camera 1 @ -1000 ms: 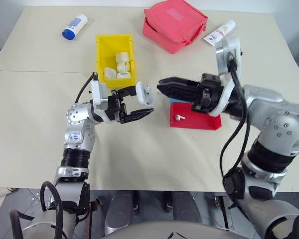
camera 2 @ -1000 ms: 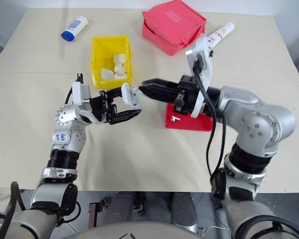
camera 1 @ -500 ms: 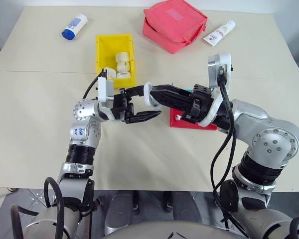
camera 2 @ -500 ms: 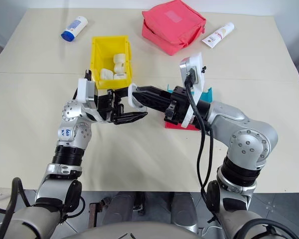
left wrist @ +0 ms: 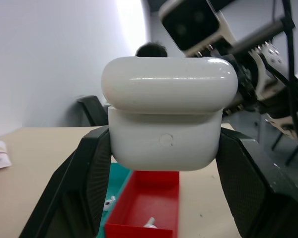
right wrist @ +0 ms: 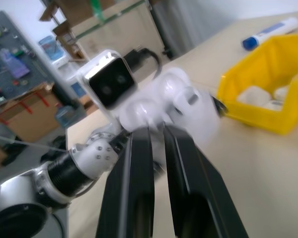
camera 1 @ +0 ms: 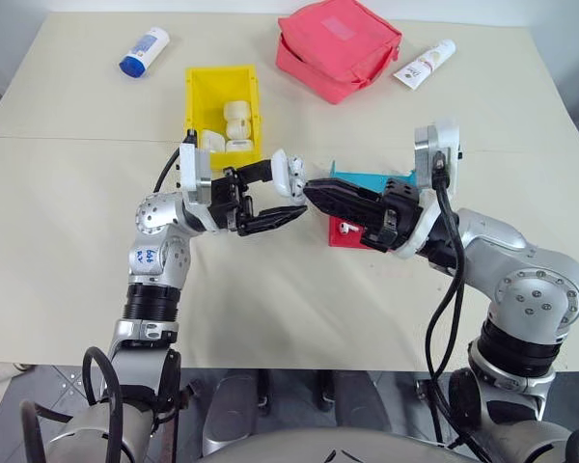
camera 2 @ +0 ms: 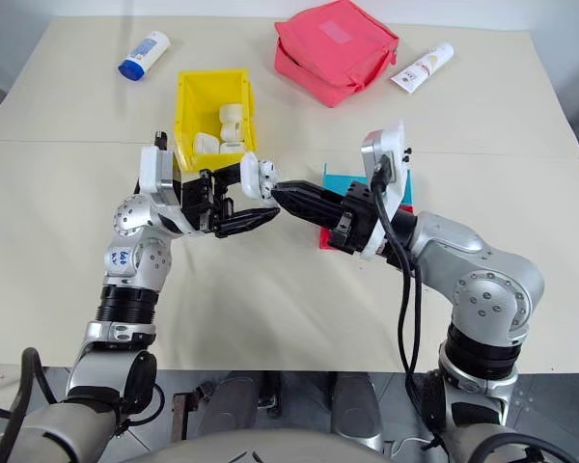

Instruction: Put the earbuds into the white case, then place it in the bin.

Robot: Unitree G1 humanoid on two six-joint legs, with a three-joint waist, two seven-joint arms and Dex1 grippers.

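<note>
Case [left wrist: 165,119] is glossy white plastic, rounded-rectangular, lid flipped open, with a seam line and a small round button on the face we see from the left wrist. We have the left gripper [camera 1: 280,198] clamped tight on it, black fingers [left wrist: 89,178] pressing both flanks, held in the air above the beige table [camera 1: 68,241]. Right gripper [camera 1: 314,188] points straight at the case, its long black tips just beside it; we see only a narrow slit between its two fingers [right wrist: 134,183] and cannot tell whether it pinches anything or touches the case. Just behind the left gripper sits the bright yellow bin [camera 1: 201,96], open-top, rectangular, holding several white rounded pieces. Below the right gripper lies a small red tray [left wrist: 151,196] with one tiny white stemmed earbud [left wrist: 149,222] in it, and a teal tray [camera 1: 367,180] touches its far side. Well beyond both grippers: a soft red fabric pouch [camera 1: 340,46], a white tube [camera 1: 425,63], and a blue-capped white bottle [camera 1: 143,51] lying flat.
</note>
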